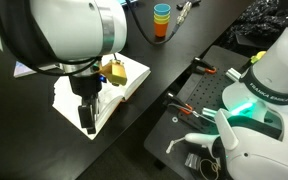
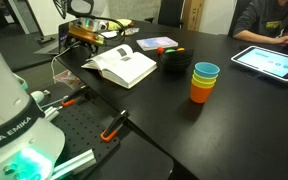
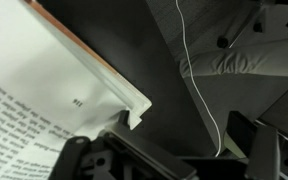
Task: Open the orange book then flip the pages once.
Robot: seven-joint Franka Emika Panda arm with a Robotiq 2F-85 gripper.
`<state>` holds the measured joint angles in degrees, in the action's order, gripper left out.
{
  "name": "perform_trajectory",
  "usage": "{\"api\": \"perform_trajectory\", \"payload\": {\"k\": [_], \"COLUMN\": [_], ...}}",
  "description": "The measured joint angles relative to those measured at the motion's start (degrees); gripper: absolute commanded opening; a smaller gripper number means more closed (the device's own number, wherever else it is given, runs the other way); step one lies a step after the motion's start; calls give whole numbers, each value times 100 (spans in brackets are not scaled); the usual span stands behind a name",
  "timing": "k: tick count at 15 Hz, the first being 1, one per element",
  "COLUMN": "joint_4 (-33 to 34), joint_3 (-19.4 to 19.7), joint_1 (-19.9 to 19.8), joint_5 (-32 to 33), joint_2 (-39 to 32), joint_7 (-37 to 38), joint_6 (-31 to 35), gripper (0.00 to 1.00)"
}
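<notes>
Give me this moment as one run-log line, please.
book: open flat on table | hand: open, at page corner | page: none lifted

Stacked cups (image 2: pixel 205 82) and a dark thing (image 2: pixel 166 63), maybe a case, are crowding one side of the orange book (image 2: pixel 124 66). The tabletop (image 2: pixel 234 125) in front of the cups is sitting wide open for passing through.

1 orange book (image 2: pixel 122 66), open, right under the fingers (image 3: pixel 84 158). 1 gripper (image 1: pixel 88 121), 2 fingers. 1 cup stack (image 2: pixel 204 82), well apart from fingers, at least 3 cups, exact nr can't tell. 1 thin light book (image 2: pixel 156 43), past the fingers. 1 tablet (image 2: pixel 269 62) and 1 person (image 2: pixel 269 20), both far from fingers. 2 red-handled tools (image 2: pixel 112 128) by the robot base.
</notes>
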<state>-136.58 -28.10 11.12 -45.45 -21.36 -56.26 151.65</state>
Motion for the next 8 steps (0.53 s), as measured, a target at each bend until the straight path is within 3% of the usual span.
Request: {"api": "perform_trajectory", "payload": {"k": [3, 6, 8], "joint_4": [73, 199, 295], "joint_3": [97, 175, 498], "joint_1": [-188, -674, -744], "joint_5": [27, 52, 220], "joint_2": [168, 486, 755], "joint_7": [65, 155, 185], "joint_6": [-886, -2200, -2733], "gripper": [100, 100, 100]}}
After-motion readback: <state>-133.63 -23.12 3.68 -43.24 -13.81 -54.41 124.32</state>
